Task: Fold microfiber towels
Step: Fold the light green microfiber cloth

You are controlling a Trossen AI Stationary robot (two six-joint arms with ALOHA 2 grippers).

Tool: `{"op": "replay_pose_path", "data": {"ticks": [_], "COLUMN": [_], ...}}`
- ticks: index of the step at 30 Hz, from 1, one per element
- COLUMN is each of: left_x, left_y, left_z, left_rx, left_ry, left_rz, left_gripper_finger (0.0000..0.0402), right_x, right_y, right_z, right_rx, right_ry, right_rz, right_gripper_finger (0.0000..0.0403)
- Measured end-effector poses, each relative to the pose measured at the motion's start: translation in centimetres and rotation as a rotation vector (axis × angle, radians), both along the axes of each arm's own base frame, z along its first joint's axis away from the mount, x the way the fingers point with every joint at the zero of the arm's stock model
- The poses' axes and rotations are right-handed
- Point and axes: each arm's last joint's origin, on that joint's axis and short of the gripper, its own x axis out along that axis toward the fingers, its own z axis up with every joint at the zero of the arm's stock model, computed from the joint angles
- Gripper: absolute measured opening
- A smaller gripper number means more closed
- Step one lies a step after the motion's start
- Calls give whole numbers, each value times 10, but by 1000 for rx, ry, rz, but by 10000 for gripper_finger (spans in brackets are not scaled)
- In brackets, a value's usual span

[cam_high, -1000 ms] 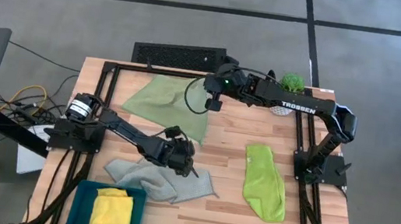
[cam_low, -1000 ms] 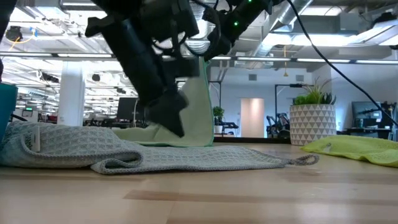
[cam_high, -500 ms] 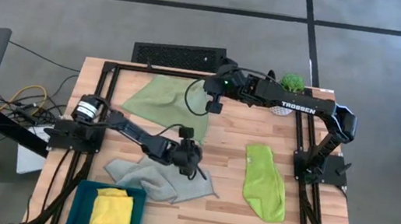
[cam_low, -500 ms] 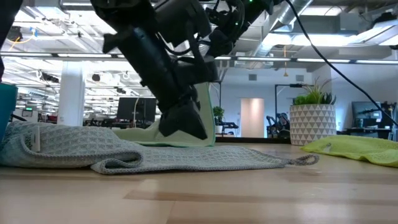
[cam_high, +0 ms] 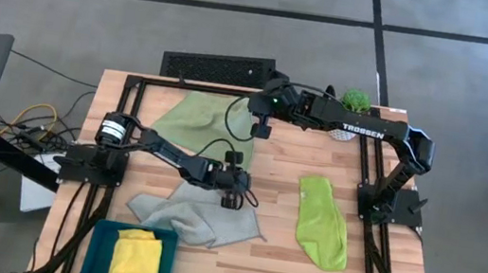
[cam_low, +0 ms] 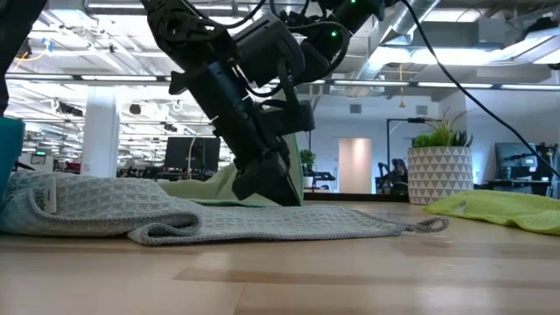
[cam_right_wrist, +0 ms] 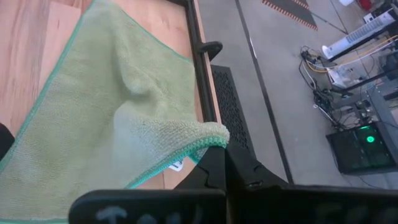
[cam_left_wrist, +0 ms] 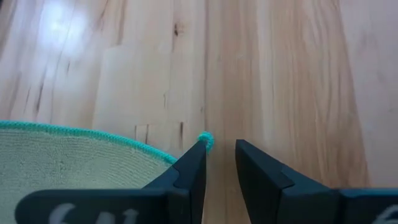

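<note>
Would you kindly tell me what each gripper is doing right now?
Left gripper: open, fingers either side of the sage green towel's corner, not gripping.
Right gripper: shut on the sage green towel's far corner, held raised.

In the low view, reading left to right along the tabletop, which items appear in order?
Teal bin edge → grey-green towel → left gripper coming down in front of the sage green towel → potted plant → lime green towel.
</note>
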Motion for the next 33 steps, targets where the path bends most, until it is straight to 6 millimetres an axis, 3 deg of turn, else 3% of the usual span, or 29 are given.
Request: {"op": "replay_pose_path", "data": {"ticks": [12, 23, 29, 33], "left_x": [0, 0, -2, -3], "left_y": [17, 42, 43, 34], "left_z": [0, 0, -1, -2], "left_rx": [45, -73, -111, -108], "left_ry": [25, 34, 62, 56], "left_rz": [3, -19, -34, 3], "left_gripper_finger": [80, 77, 13, 3], "right_x": [0, 0, 0, -1], "right_y": [0, 1, 1, -1], "right_z": [0, 0, 0, 3], "right_rx": [-2, -2, -18, -13], "right_ry": [1, 1, 12, 31], "right_rz": [2, 3, 16, 12], "right_gripper_finger": [8, 8, 8, 8]}}
